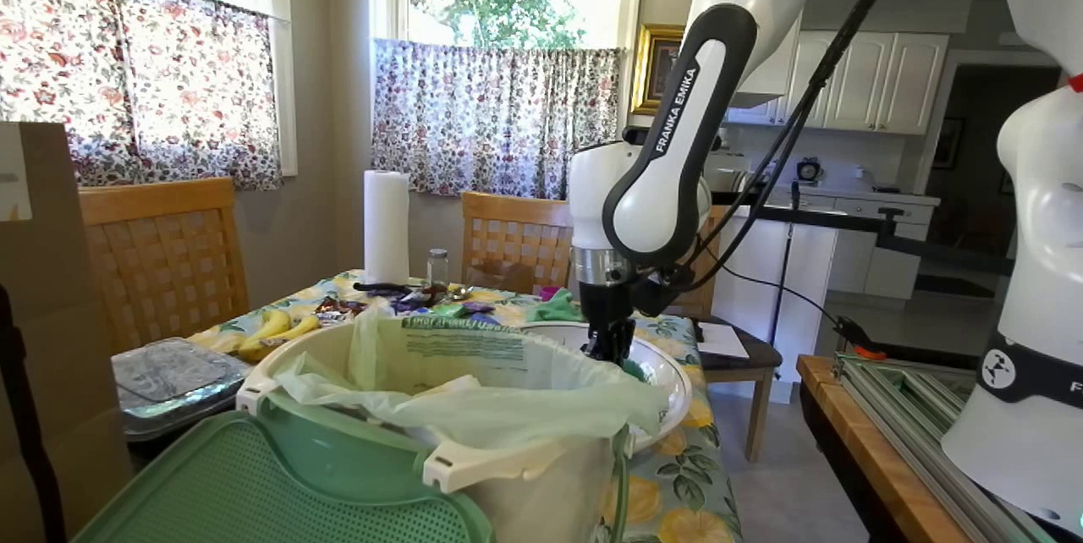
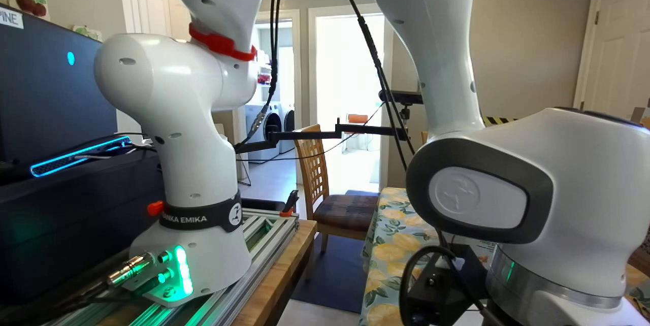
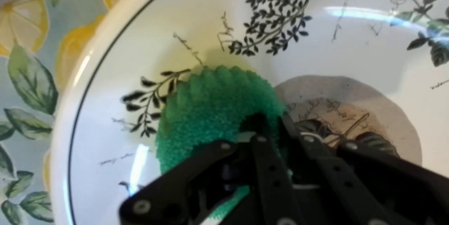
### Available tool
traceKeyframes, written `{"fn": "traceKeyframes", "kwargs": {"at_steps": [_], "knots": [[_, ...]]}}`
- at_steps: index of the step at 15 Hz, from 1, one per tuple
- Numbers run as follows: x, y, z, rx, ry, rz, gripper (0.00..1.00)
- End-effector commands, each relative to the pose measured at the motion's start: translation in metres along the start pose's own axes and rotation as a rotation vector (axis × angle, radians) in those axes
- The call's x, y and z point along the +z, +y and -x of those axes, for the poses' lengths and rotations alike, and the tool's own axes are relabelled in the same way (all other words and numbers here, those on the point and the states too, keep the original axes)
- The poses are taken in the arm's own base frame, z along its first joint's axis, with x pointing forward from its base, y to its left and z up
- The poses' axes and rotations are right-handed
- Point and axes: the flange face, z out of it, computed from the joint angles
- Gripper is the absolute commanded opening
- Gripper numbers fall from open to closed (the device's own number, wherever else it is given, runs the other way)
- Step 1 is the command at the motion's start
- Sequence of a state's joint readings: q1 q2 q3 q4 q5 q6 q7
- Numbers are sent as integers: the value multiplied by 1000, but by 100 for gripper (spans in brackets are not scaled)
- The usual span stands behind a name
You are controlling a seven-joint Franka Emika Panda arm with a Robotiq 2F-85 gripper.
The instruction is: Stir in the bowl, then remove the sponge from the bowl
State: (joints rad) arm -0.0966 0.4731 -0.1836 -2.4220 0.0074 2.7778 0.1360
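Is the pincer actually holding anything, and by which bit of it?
It seems so: the pincer has the green sponge pinched by its edge toward the middle of the bowl.

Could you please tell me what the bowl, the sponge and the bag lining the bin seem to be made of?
The bowl looks like glossy glazed ceramic, given its bright highlights, though hard plastic is possible. The sponge is probably matte synthetic foam, going by its fine, grainy surface. The bag seems thin, translucent plastic film, hanging in soft creases.
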Motion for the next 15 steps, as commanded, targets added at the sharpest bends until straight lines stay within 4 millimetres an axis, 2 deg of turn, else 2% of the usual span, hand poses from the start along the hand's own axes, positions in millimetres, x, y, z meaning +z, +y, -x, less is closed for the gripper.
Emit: {"fn": "traceKeyframes", "kwargs": {"at_steps": [1, 5, 9, 15], "knots": [[21, -4, -8, 29, 64, 2, 3], [21, -16, -15, 43, 142, -31, 3], [19, -38, -15, 53, 192, -104, 3], [19, -70, -7, -2, 133, -219, 3]]}}
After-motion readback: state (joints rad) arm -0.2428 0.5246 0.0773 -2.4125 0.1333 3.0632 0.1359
